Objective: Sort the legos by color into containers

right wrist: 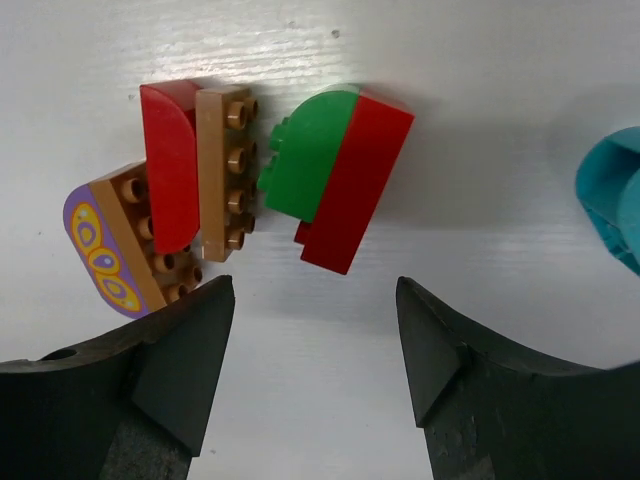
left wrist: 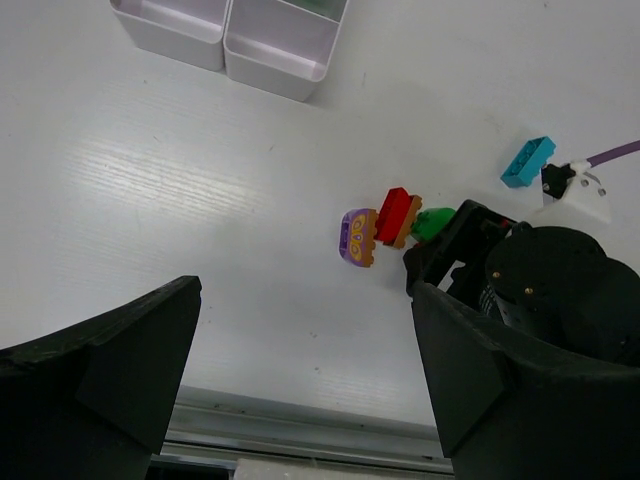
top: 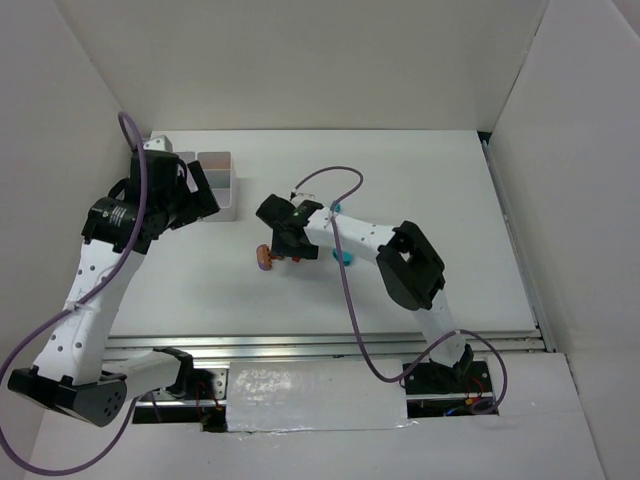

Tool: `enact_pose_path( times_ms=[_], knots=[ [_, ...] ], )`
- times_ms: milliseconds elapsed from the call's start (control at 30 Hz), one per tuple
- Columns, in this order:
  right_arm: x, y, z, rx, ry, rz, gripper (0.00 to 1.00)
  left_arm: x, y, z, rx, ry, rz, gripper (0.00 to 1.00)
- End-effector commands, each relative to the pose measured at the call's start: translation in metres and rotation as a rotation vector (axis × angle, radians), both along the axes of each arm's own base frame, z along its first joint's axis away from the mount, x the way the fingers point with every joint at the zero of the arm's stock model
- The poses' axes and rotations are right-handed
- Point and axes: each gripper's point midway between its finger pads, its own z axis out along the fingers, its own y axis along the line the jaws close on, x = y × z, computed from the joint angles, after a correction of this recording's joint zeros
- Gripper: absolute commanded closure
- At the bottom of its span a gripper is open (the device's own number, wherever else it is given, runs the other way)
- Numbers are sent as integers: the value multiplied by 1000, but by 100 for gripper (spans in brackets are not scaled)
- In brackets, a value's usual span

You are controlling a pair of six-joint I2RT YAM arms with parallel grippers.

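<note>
Our right tool (right wrist: 312,300) hangs with fingers apart, gripping nothing, over legos near the middle of the tabletop (top: 450,200). The purple-faced piece (right wrist: 105,245) touches the red-and-brown piece (right wrist: 170,165), and the green-and-red piece (right wrist: 335,170) lies just beside. Our left tool (left wrist: 305,300) is spread wide and empty, near the white tray (left wrist: 270,60) at the far left corner.

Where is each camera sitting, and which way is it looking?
Top camera: up high behind the arms, facing down at the table; the left arm and right arm both show.
Left wrist camera: on the left arm, facing down at the tray and toy pieces; the open left gripper frames the bottom.
Right wrist camera: close over the red and green piece, facing down; the open right gripper shows below.
Shared: both wrist cameras see the purple piece.
</note>
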Motion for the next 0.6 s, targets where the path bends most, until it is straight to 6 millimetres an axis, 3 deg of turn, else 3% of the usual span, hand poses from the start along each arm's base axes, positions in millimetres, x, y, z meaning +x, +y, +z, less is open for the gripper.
enact_pose_path(
  times_ms=[0,333,567],
  knots=[
    [14,-10,19,-27,-72,-65,27,-6,-2,15,25,-22,-79,0],
    [23,-15,-8,-9,-58,-17,32,5,-18,7,4,4,-158,1],
    [34,-16,-16,23,-57,8,41,11,-19,4,23,21,-176,0]
  ],
)
